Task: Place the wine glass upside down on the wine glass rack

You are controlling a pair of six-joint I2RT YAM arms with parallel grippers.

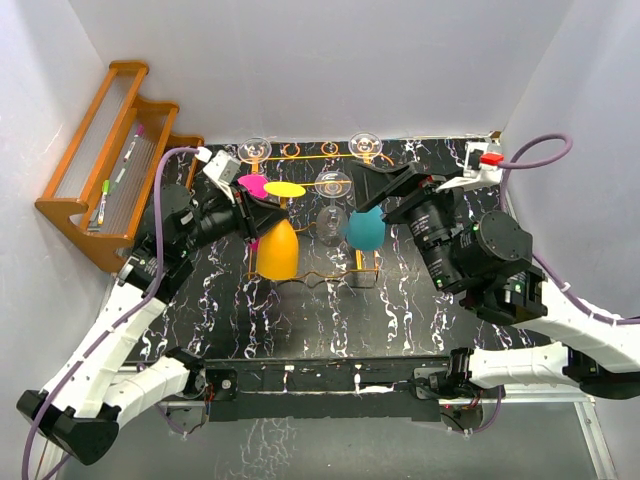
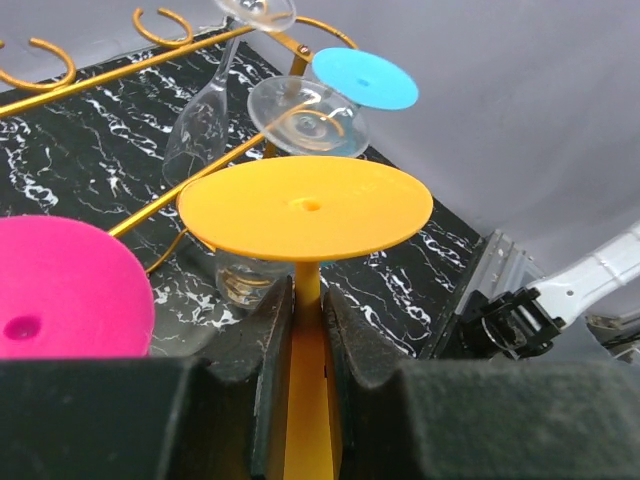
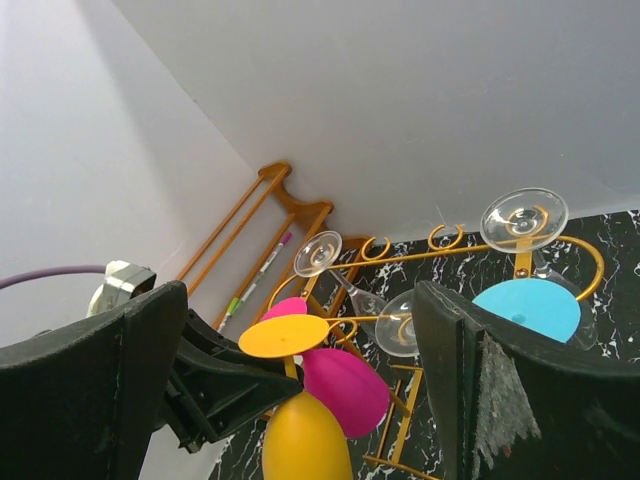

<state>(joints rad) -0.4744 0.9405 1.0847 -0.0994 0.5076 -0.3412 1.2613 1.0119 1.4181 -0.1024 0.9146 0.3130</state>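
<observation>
My left gripper (image 1: 266,212) is shut on the stem of a yellow wine glass (image 1: 277,250), held upside down with its flat foot up. In the left wrist view the jaws (image 2: 307,300) pinch the stem under the foot (image 2: 305,205). The glass is at the front left of the orange-gold wire rack (image 1: 320,157), next to a pink glass (image 1: 252,185). I cannot tell if its stem rests in a loop. My right gripper (image 1: 372,190) is open and empty above a teal glass (image 1: 365,228). The right wrist view shows the yellow glass (image 3: 305,440) between its spread fingers (image 3: 300,300).
Clear glasses (image 1: 333,185) hang upside down in the rack's loops, two more on the back rail (image 1: 255,150). A brown wooden stepped rack (image 1: 110,150) with pens leans against the left wall. White walls enclose the black marbled table (image 1: 330,310).
</observation>
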